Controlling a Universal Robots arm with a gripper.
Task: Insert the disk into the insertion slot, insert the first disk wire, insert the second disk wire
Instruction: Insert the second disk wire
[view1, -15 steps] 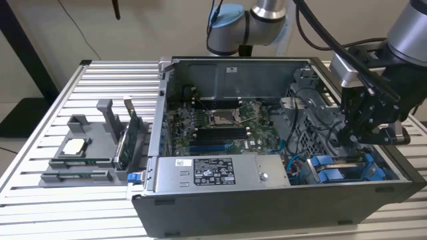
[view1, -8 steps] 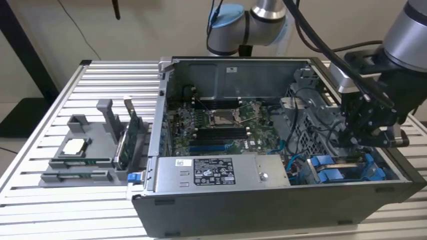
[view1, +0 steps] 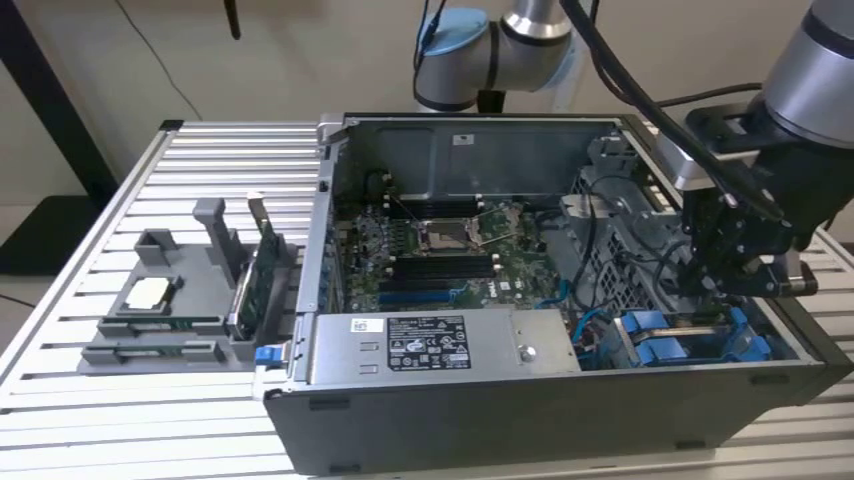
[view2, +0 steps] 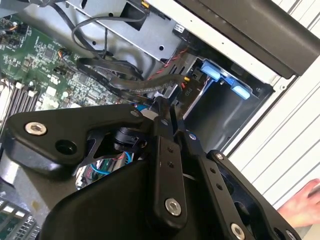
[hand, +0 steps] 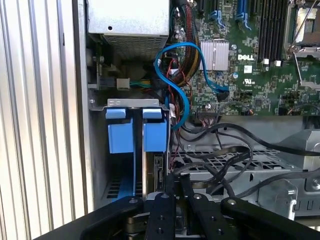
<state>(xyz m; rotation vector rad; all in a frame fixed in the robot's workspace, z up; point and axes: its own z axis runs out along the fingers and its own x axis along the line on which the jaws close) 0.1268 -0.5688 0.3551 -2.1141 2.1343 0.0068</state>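
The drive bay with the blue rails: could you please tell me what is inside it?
In the first wrist view, the drive bay holds two blue carrier tabs side by side. The gripper covers its near end, so the disk itself cannot be made out there.

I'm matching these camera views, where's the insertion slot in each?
Exterior view: insertion slot, case corner at the exterior view's right, below the gripper.
Second wrist view: its blue tabs against the case wall, past the gripper.
First wrist view: its blue tabs beside the blue cable.
Shared landmark: green motherboard.
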